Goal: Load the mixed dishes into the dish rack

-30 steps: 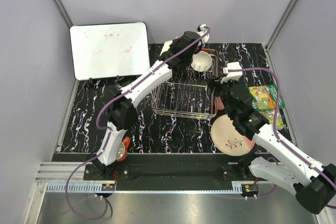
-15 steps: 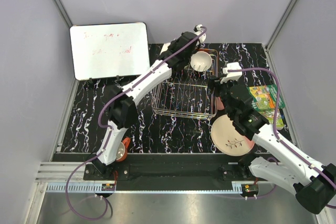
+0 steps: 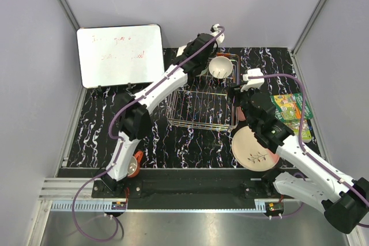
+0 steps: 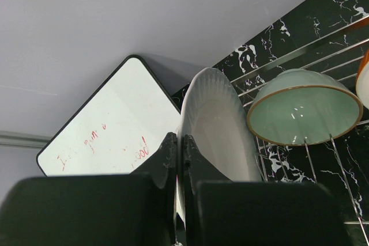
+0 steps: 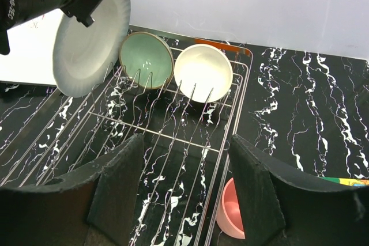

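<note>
My left gripper [image 4: 179, 139] is shut on the rim of the white plate [image 4: 216, 125], holding it on edge over the far left corner of the dish rack [image 3: 202, 108]. The right wrist view shows that plate [image 5: 92, 38] beside the mint green bowl [image 5: 146, 60] and the cream bowl [image 5: 203, 72], both standing in the rack [image 5: 155, 132]. My right gripper [image 5: 185, 142] hangs open and empty over the rack's right side. The small pink cup [image 5: 233, 217] sits on the table just outside the rack. The pink-and-cream plate [image 3: 252, 148] lies near right, and the orange mug [image 3: 134, 164] near left.
A whiteboard [image 3: 119, 55] leans at the back left, close behind the held plate. A green book [image 3: 294, 110] lies at the right edge of the black marbled table [image 3: 98, 136]. Grey walls close in the back and sides.
The left arm has shifted slightly left and back with the white plate in its grip. The right arm has barely moved.
</note>
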